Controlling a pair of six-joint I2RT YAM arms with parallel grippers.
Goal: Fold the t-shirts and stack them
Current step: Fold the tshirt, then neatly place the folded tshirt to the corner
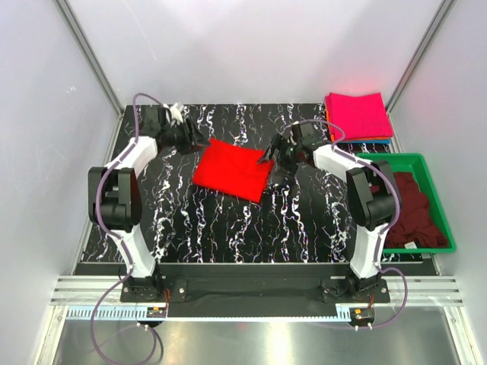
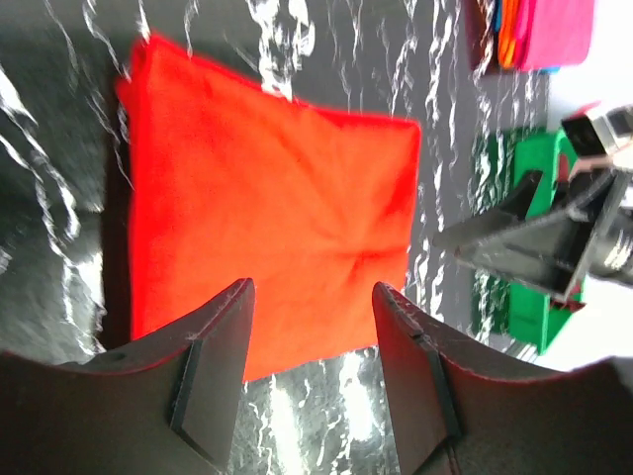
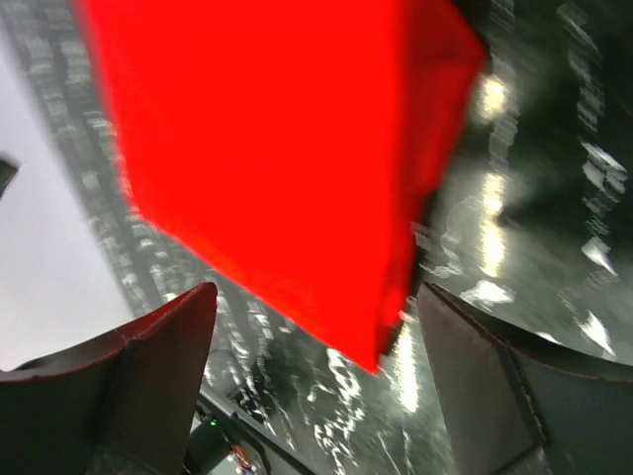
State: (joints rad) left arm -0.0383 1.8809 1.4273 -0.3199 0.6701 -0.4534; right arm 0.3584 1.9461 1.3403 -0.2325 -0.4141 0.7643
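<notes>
A bright red t-shirt (image 1: 232,173) lies folded as a flat rectangle on the black marbled table (image 1: 228,228). My left gripper (image 1: 196,144) hovers at its back left corner, open, with nothing between its fingers; the wrist view shows the red t-shirt (image 2: 267,198) just beyond the left gripper (image 2: 312,289). My right gripper (image 1: 268,158) stands open at the shirt's right corner, holding nothing, with the red t-shirt (image 3: 277,148) beyond the right gripper (image 3: 316,297). A magenta-pink t-shirt (image 1: 358,114) lies folded at the back right. A dark maroon t-shirt (image 1: 415,209) sits crumpled in the bin.
The green plastic bin (image 1: 426,161) stands along the table's right edge. The pink shirt tops a small stack with orange and blue cloth edges (image 1: 365,139) showing beneath. White walls enclose the table on three sides.
</notes>
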